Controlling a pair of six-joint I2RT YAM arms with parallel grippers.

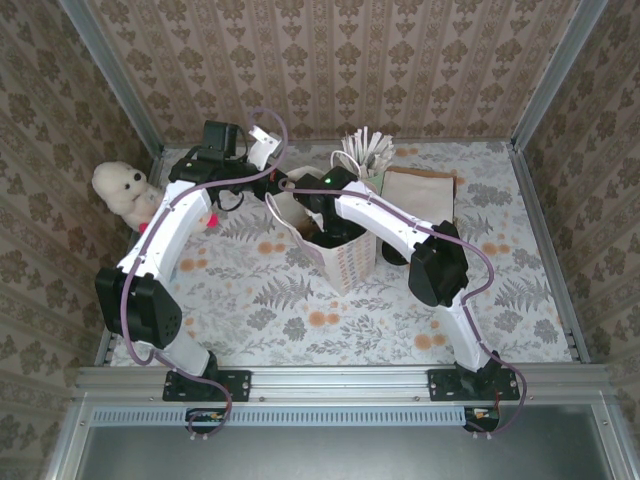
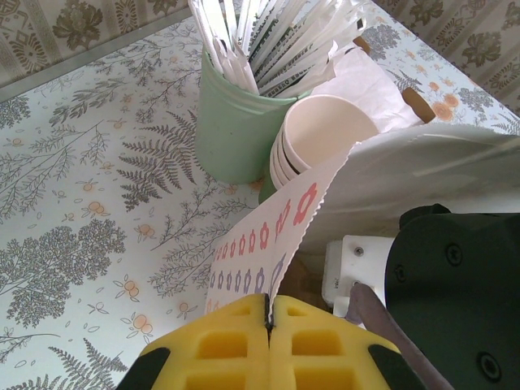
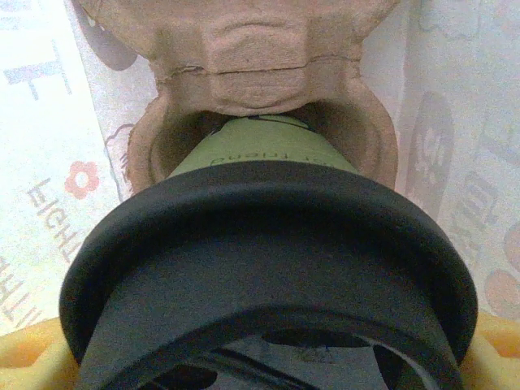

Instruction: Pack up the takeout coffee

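Observation:
The takeout coffee (image 3: 260, 154) is an olive-green paper cup with a black lid (image 3: 268, 244), seen close up in the right wrist view. My right gripper (image 3: 268, 357) is shut on it, with yellow fingertips (image 3: 24, 349) showing at both lower corners. The cup's base sits in a socket of a brown pulp cup carrier (image 3: 244, 49) inside the flower-printed paper bag (image 1: 345, 260). From above, my right gripper (image 1: 318, 215) reaches down into the bag's mouth. My left gripper (image 2: 268, 313) is shut on the bag's scalloped edge (image 2: 284, 219), holding it up at the bag's left side (image 1: 272, 188).
Behind the bag, a mint-green holder (image 2: 236, 122) full of wrapped stirrers stands next to a stack of cream cups (image 2: 321, 138). White napkins lie in a brown tray at the back right. A white plush toy (image 1: 125, 190) sits by the left rail.

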